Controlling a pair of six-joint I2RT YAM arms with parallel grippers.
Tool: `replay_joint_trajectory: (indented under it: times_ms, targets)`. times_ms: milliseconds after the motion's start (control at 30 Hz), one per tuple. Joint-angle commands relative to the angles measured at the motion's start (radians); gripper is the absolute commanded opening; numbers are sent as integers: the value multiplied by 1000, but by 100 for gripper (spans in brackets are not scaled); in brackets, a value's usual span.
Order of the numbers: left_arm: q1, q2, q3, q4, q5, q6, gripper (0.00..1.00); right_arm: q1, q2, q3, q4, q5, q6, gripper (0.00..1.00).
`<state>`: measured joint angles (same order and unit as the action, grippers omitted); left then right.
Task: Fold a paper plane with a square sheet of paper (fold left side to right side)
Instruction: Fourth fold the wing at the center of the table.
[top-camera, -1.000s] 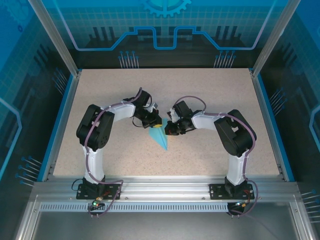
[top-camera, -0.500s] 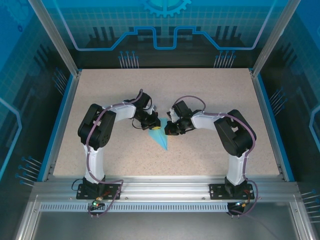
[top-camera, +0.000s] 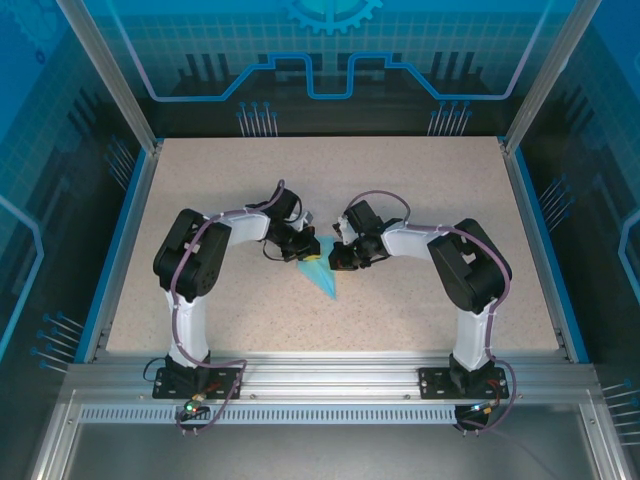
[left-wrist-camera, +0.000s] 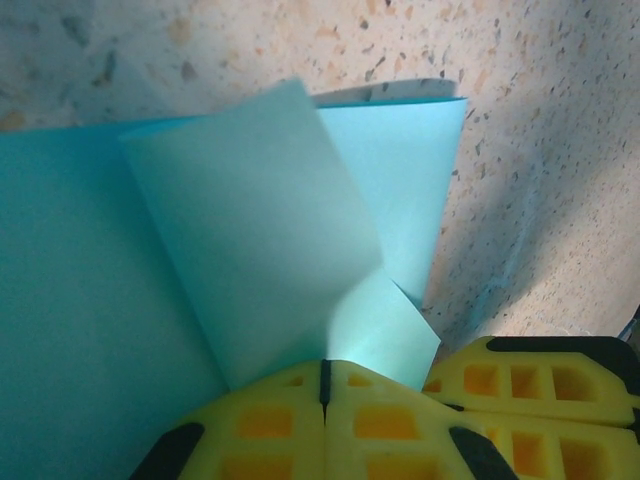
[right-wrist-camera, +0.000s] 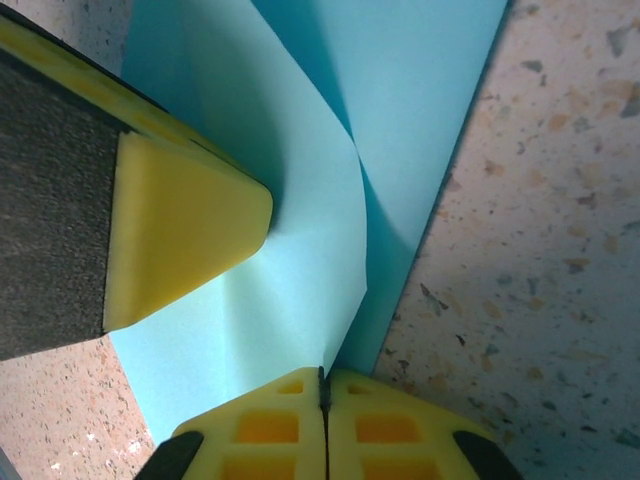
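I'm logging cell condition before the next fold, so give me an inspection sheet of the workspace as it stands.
Surface: speckled beige table, no spills seen.
Job's things: folded blue paper, pointed tip toward the arm bases, one flap raised.
Clutter: nothing seen.
Grippers: left gripper shut, fingers touching the flap; right gripper shut, seemingly pinching the flap's edge.
Cables: purple cables run along both arms, off the paper.
Surroundings: aluminium frame, blue printed panels.

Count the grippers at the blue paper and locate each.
2, both shut: the left gripper at the top-left of the blue paper, the right gripper at its top-right.
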<state>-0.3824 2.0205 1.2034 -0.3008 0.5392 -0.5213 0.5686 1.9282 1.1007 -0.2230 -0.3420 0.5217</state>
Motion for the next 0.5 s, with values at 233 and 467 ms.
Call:
replay_joint_trajectory:
  times_ms: [233, 467]
  targets:
    - [-4, 11, -63, -41, -30, 12, 0, -23, -136, 8, -61, 20, -32, 29]
    - [-3, 9, -61, -41, -29, 12, 0, 12, -186, -73, -2, -117, 9, 22]
